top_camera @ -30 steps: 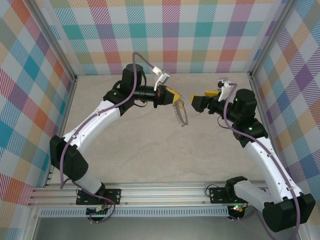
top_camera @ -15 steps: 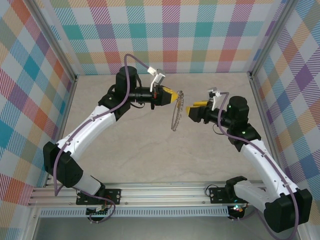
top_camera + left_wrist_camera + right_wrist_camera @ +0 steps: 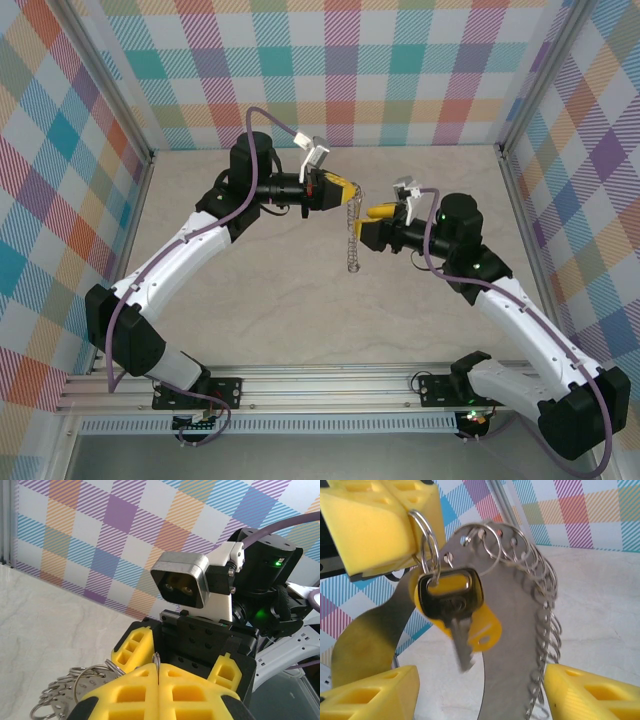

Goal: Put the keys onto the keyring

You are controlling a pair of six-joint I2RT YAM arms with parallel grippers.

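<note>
My left gripper (image 3: 345,188) is shut on a small split ring (image 3: 422,530) at the top of the keyring (image 3: 352,245) and holds it above the table. The keyring (image 3: 520,630) is a flat silvery crescent with several small rings along its edge. One key (image 3: 451,602), with a dark head and silvery blade, hangs from the pinched ring in front of a yellow tag (image 3: 487,625). My right gripper (image 3: 369,226) faces the left one. Its jaws are open at either side of the hanging crescent, its fingers (image 3: 592,695) close to the ringed edge. In the left wrist view the shut fingertips (image 3: 150,680) pinch the thin ring.
Plaid walls enclose the beige table (image 3: 300,310) on three sides, with metal posts at the back corners. An aluminium rail (image 3: 300,385) runs along the near edge by the arm bases. The right arm's wrist camera (image 3: 180,582) sits directly opposite the left gripper.
The right gripper moved left up to the keyring and narrowed its jaws. The left gripper shifted slightly up; the ring now hangs edge-on instead of showing as a loop.
</note>
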